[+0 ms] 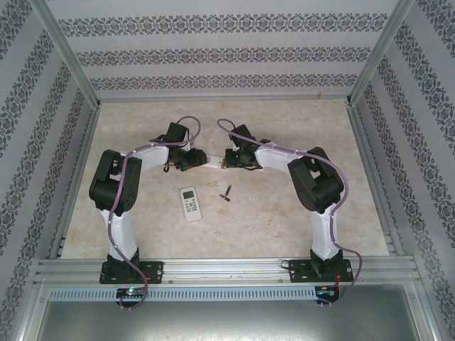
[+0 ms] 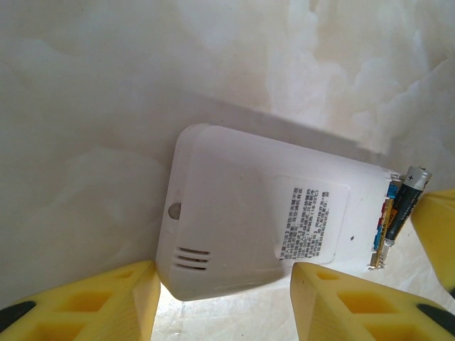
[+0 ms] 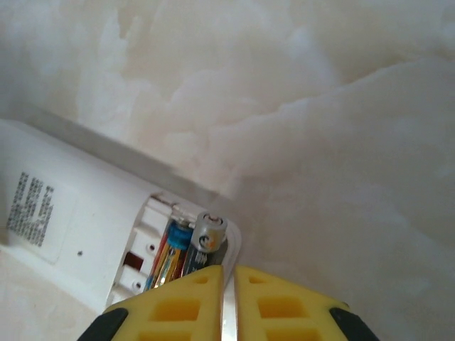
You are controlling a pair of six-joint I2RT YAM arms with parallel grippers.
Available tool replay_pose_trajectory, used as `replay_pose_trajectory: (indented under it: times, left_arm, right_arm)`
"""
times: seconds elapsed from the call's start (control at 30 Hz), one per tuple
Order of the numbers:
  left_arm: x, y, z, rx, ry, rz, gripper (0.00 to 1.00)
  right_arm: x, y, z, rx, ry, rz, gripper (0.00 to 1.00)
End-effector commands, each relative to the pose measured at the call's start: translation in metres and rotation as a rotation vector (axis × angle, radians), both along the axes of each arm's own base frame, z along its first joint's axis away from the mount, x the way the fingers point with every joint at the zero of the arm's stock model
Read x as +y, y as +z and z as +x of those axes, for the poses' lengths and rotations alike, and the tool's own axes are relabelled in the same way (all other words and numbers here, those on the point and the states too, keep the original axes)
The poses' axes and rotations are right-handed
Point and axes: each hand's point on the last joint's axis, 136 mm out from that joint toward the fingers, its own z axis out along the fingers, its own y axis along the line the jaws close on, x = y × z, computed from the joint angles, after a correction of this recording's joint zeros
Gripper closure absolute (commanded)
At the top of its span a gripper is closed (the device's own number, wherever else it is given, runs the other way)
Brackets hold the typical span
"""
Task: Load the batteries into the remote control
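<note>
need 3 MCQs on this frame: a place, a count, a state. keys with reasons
1. The loose batteries lie: A right of the table remote; B in a far corner; C on an arm.
2. Remotes: A one; B two; C three.
3. Bay of the held remote: A covered; B open, empty; C open, cells inside.
A: they lie beside it in the top view. B: one lying, one held. C: the right wrist view shows cells in it.
</note>
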Motion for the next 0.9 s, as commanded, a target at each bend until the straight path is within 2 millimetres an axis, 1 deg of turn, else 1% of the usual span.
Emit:
replay_pose_trajectory:
  times: [0.0,0.1,0.17,0.33,0.53,0.7,0.87]
  left_arm:
    - [0.002,0.001,-0.002,0.005,0.012,-0.017,0.48]
    - [0.002,0.002,-0.001,0.001,0.013,-0.017,0.48]
    - [0.002,0.002,-0.001,-0.002,0.012,-0.017,0.48]
    - [0.001,0.003,0.0,-0.002,0.007,-0.016,0.48]
    - [0.002,0.002,0.0,-0.002,0.007,-0.009,0.48]
    - [0.001,0.002,0.001,-0.003,0.006,-0.012,0.48]
    - [0.001,0.004,0.001,-0.006,0.004,-0.01,0.48]
  right_arm:
    - [0.002,0.034,-0.002,-0.04,0.0,0.028,0.84]
    - [0.01,0.037,-0.002,-0.03,-0.002,0.061,0.81]
    - [0.013,0.034,-0.001,-0.02,-0.012,0.067,0.8]
    - [0.012,0.017,0.006,0.011,-0.049,0.059,0.79]
    - [0.019,0.013,0.01,0.027,-0.037,0.082,0.79]
    - [0.021,0.007,0.01,0.04,-0.035,0.08,0.79]
    - [0.018,-0.006,0.005,0.062,-0.039,0.051,0.8]
